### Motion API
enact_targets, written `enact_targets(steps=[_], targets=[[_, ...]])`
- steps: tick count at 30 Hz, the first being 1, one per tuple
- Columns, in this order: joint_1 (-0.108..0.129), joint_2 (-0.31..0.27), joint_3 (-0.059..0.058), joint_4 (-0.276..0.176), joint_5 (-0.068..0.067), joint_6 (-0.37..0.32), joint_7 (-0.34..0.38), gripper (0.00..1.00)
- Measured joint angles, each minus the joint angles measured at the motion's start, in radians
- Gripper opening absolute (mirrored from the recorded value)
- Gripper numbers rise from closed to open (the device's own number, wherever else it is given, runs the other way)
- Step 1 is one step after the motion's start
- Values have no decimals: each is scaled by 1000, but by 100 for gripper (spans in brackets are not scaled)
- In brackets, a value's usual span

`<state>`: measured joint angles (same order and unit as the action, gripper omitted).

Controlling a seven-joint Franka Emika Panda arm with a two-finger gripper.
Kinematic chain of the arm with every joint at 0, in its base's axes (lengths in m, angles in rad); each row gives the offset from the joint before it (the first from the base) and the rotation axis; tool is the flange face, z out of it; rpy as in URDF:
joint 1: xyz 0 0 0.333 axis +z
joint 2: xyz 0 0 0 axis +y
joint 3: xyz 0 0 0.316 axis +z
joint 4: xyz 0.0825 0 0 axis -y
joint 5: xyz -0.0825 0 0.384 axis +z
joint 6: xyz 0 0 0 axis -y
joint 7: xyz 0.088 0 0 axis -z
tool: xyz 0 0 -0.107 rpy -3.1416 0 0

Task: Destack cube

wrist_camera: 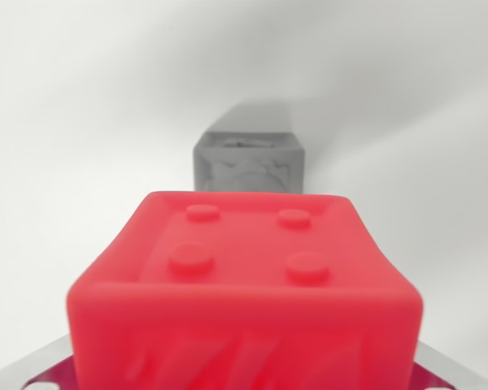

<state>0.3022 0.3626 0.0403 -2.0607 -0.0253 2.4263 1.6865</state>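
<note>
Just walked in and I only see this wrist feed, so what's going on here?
A robot arm's wrist camera looks over a red cube with four round studs on its top, filling the foreground. Behind it a grey cube sits on the white surface. The red cube is held in the gripper.

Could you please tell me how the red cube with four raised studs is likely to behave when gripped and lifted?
The red studded cube looks like soft rubber, so it'll probably deform a little. Its smooth, slightly glossy faces might slip a little. Flat sides suggest it won't roll; it's probably light.
</note>
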Motion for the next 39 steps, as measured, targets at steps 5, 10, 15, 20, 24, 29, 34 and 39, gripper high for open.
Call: enact_targets(steps=[5, 10, 15, 20, 24, 29, 34, 39], targets=[[0, -25, 0, 4, 1, -29, 0, 0], [0, -52, 1, 10, 2, -62, -1, 0], [0, -79, 1, 19, 4, -97, -2, 0], [-5, -87, 0, 12, 6, -100, -8, 0], [-14, -89, -2, -2, 6, -95, -16, 0], [-24, -100, -5, -19, 7, -88, -25, 0], [-35, -108, -7, -39, 9, -77, -36, 0], [-46, -115, -10, -55, 9, -67, -46, 0]])
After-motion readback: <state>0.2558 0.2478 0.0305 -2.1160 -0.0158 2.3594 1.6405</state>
